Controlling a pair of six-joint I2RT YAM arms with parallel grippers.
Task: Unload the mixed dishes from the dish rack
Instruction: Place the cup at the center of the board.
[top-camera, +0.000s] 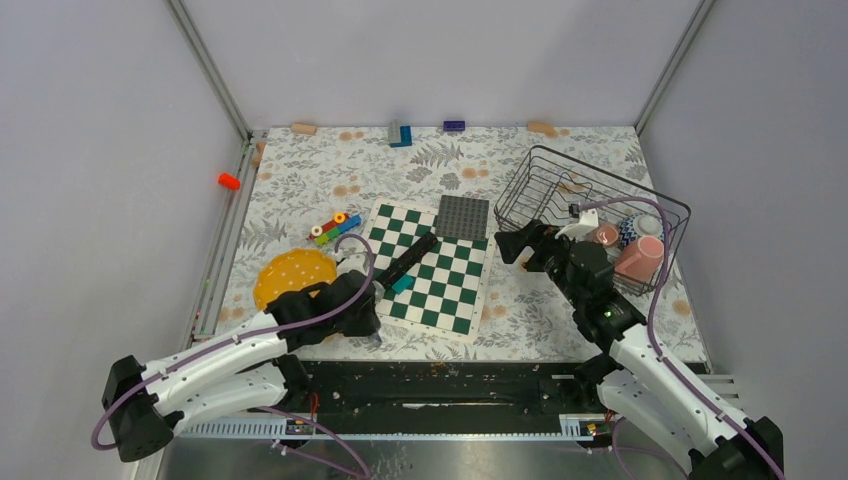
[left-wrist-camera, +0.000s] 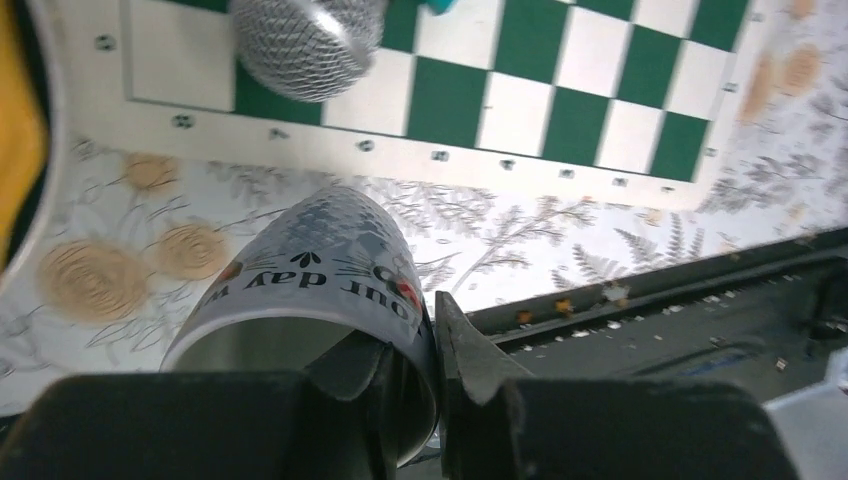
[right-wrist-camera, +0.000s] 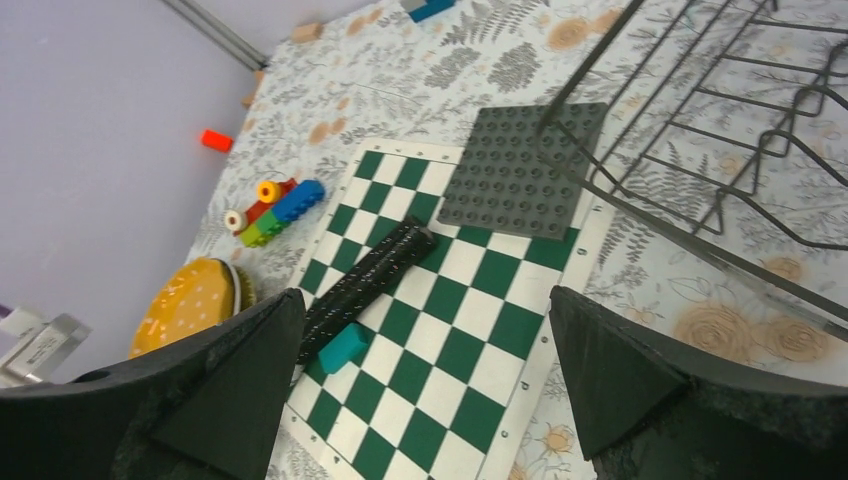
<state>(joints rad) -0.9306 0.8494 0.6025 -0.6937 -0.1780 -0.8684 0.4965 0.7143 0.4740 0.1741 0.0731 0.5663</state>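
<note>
Top external: my right gripper (top-camera: 522, 245) hangs with jaws wide apart at the left edge of the rack (top-camera: 610, 177). The pink mugs (top-camera: 640, 257) sit at its right end, further right in frame, so this arm is nearer. Left gripper (left-wrist-camera: 415, 355) is clamped on the grey mug (left-wrist-camera: 320, 260) by its rim, just below the chessboard (left-wrist-camera: 590, 90).

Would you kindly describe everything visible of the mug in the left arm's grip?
The mug is pale grey with printed leaves, small red flowers and dark lettering, glossy like ceramic. It is tilted, mouth toward the wrist camera. The left tool pinches its wall, one finger inside, one outside. Under it is floral tablecloth, near the chessboard; no handle shows.
</note>
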